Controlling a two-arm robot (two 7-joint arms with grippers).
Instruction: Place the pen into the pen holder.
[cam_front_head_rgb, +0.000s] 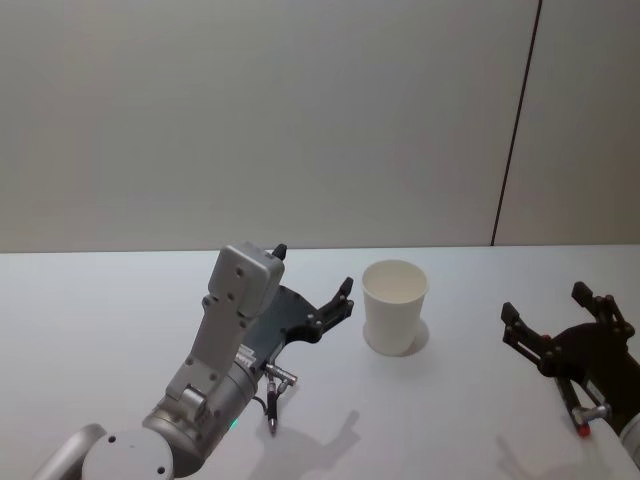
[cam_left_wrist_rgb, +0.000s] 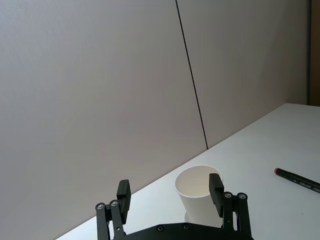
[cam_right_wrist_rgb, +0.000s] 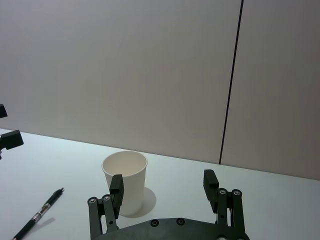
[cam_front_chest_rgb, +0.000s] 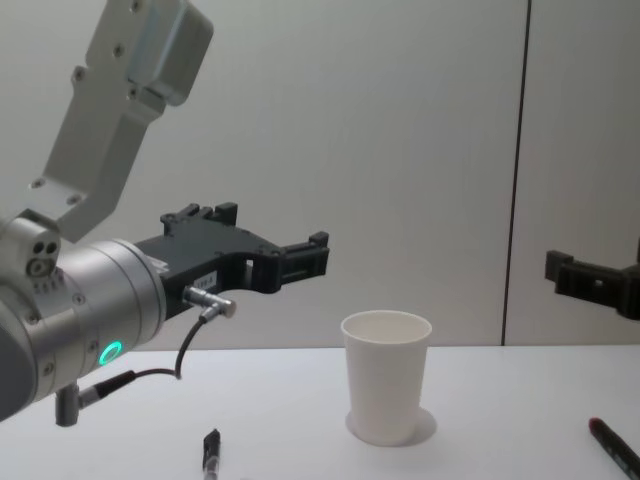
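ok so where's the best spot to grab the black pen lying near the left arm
Mid-barrel, from straight above. The pen lies flat on the table and is long and thin, so the fingers should close across its width. The left end effector is open and looks nearer, though it points forward and would probably need to tip downward first.

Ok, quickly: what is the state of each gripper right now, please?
Left gripper: open, holding nothing.
Right gripper: open, holding nothing.
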